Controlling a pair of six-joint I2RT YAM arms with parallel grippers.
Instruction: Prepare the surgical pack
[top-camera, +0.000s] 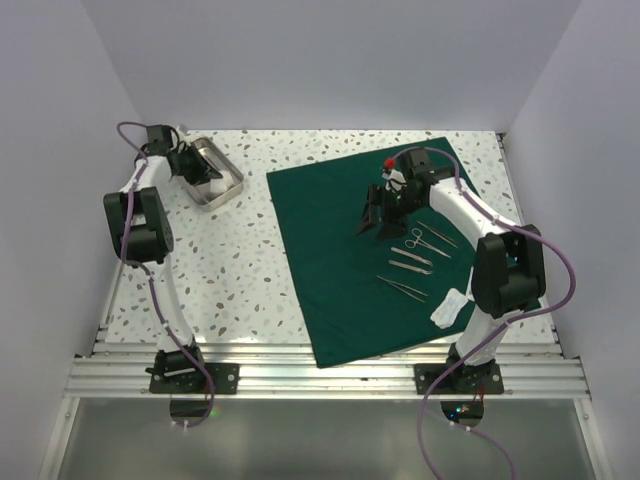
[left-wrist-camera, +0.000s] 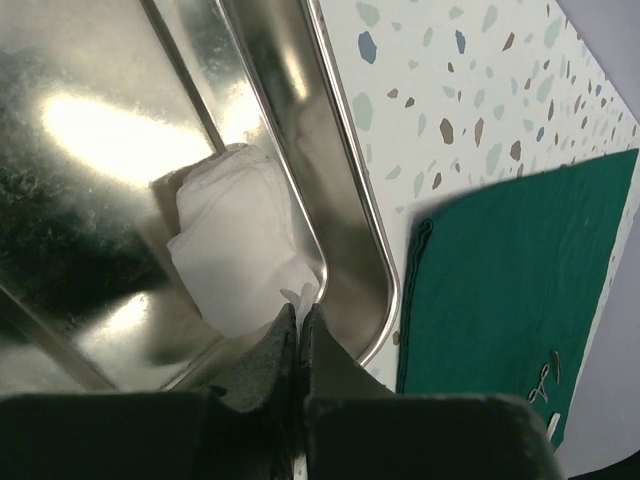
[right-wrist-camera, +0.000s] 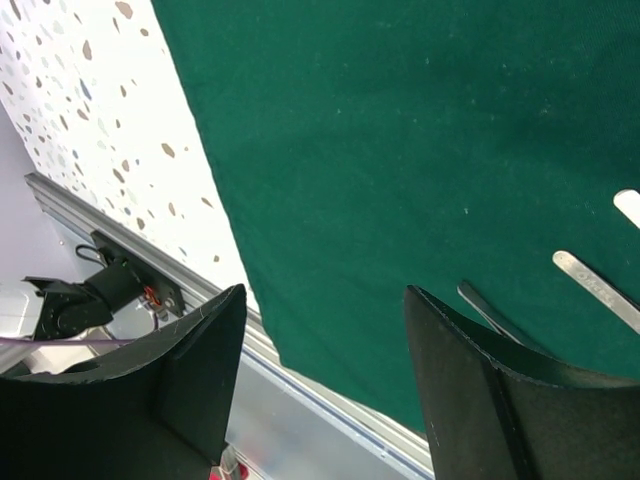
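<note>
The surgical pack (top-camera: 340, 250) lies flat on the right half of the speckled surface (top-camera: 220, 260), its near edge at the rail. I see steel instruments (top-camera: 412, 262) laid on its right part, with a white gauze piece (top-camera: 450, 308) at its right edge. The right end effector (right-wrist-camera: 322, 300) hangs released above the drape (nothing between its fingers). Well to the left, the left end effector (left-wrist-camera: 299, 325) is clenched over the steel tray (left-wrist-camera: 350, 190), a corner of the gauze stack (left-wrist-camera: 235, 235) pinched at its tips.
</note>
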